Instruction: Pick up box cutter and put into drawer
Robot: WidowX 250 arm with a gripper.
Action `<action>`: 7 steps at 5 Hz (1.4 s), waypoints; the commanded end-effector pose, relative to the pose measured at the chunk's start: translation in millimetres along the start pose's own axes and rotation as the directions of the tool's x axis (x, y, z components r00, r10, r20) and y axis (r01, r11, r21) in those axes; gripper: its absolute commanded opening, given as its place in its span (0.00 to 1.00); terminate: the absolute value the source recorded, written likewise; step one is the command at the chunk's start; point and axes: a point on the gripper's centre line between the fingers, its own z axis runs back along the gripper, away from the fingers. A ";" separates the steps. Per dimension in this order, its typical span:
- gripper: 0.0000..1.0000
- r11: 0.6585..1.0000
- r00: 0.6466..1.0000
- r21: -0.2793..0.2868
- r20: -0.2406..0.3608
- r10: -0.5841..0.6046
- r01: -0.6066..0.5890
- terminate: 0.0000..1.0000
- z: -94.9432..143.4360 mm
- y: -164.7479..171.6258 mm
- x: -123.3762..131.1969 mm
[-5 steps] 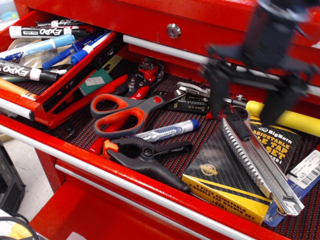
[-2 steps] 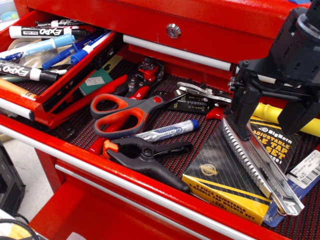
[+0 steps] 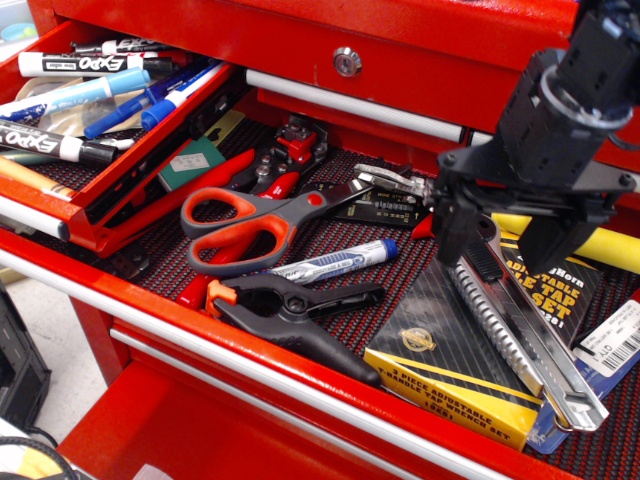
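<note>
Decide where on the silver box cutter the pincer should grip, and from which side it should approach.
Grip the box cutter mid-body, just below the black slider, coming from above. It lies flat and diagonal on the black-and-yellow box, so its narrow long edges suit closing fingers. The open pincer hangs over its upper end.

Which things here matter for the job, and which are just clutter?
Job:
box cutter, lying on the black box
open drawer
pincer, open, above the cutter's upper end

Clutter:
scissors
blue-capped marker
black clamp
yellow handle
</note>
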 end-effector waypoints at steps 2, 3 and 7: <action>1.00 0.992 0.995 -0.105 0.063 0.078 -0.071 0.00 -2.7 0.2 8.4; 1.00 0.991 0.994 -0.117 0.074 0.074 -0.065 0.00 -7.1 5.4 6.8; 0.00 0.956 0.985 -0.251 0.049 0.167 -0.149 0.00 -19.1 1.0 -0.6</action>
